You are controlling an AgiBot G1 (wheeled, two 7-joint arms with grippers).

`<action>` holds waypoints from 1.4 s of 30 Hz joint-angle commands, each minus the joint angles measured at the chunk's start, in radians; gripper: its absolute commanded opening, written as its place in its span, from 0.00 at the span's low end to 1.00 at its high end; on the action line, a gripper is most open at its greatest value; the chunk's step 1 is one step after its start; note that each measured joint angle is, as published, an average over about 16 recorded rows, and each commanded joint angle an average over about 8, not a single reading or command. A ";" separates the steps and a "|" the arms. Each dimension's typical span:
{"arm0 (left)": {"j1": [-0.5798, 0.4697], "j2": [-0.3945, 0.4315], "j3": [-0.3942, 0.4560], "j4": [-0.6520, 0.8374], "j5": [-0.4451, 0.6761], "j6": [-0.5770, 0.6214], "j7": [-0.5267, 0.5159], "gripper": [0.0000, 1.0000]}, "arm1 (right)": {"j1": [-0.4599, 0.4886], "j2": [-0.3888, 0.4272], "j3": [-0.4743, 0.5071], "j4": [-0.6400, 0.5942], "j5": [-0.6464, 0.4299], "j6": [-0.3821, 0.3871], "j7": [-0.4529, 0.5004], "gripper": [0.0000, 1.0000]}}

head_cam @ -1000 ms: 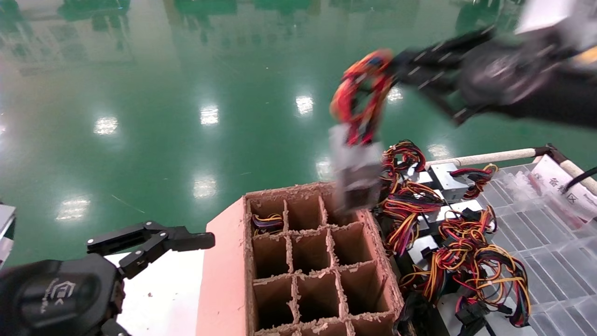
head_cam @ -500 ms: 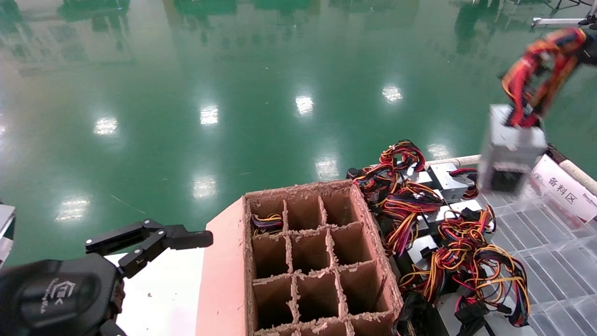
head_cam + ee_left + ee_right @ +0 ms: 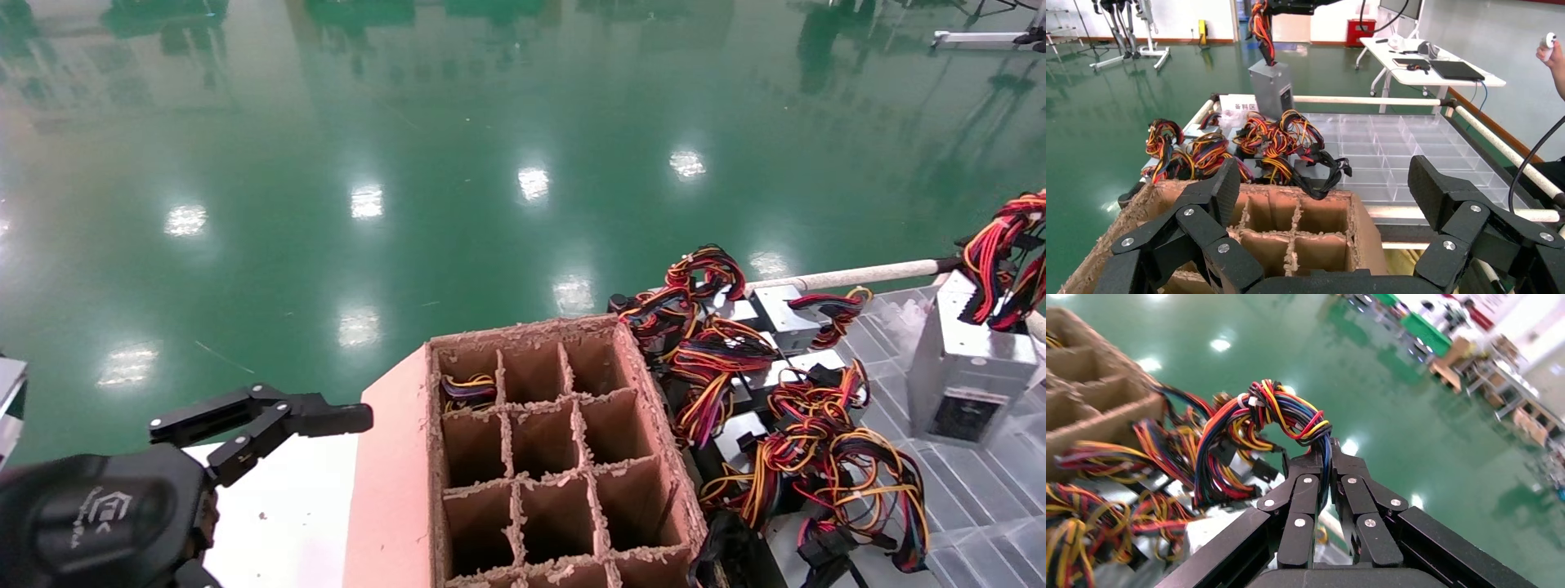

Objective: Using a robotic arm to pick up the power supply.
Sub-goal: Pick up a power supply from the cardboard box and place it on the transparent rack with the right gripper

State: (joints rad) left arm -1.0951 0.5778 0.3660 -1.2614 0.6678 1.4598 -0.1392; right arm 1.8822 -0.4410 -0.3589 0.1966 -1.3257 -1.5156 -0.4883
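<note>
The power supply [image 3: 964, 367], a grey metal box, hangs upright at the far right over the clear tray. It dangles by its red, yellow and black wire bundle [image 3: 1007, 260]. My right gripper [image 3: 1324, 454] is shut on that wire bundle [image 3: 1260, 416]; it is out of the head view. From the left wrist view the same power supply [image 3: 1271, 86] hangs below the right gripper [image 3: 1273, 7]. Whether its base touches the tray I cannot tell. My left gripper [image 3: 270, 420] stays parked at the lower left, open and empty, to the left of the cardboard box [image 3: 1324, 184].
A brown cardboard box [image 3: 392, 490] with divided cells fills the centre; one back cell holds wires [image 3: 468, 388]. Several more power supplies with tangled wires [image 3: 768, 384] lie beside it. A clear compartment tray [image 3: 972, 498] and a white rail [image 3: 850, 276] bound the right.
The right gripper has carried the power supply from above the box's back right corner to the right and down, leaving the head view. The left arm has not moved.
</note>
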 commanded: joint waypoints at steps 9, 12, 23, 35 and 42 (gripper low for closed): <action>0.000 0.000 0.000 0.000 0.000 0.000 0.000 1.00 | -0.010 -0.021 -0.042 -0.100 -0.067 0.089 -0.041 0.00; 0.000 0.000 0.000 0.000 0.000 0.000 0.000 1.00 | -0.011 -0.033 -0.054 -0.111 -0.085 0.089 -0.046 0.00; 0.000 0.000 0.000 0.000 0.000 0.000 0.000 1.00 | -0.006 -0.066 -0.080 -0.143 -0.119 0.042 -0.051 0.00; 0.000 0.000 0.000 0.000 0.000 0.000 0.000 1.00 | 0.013 -0.105 -0.102 -0.155 -0.150 -0.010 -0.038 0.00; 0.000 0.000 0.000 0.000 0.000 0.000 0.000 1.00 | 0.004 -0.091 -0.114 -0.174 -0.167 -0.027 -0.042 0.00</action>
State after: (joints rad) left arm -1.0952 0.5776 0.3663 -1.2614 0.6676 1.4597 -0.1390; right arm 1.8869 -0.5257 -0.4715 0.0230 -1.4906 -1.5423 -0.5308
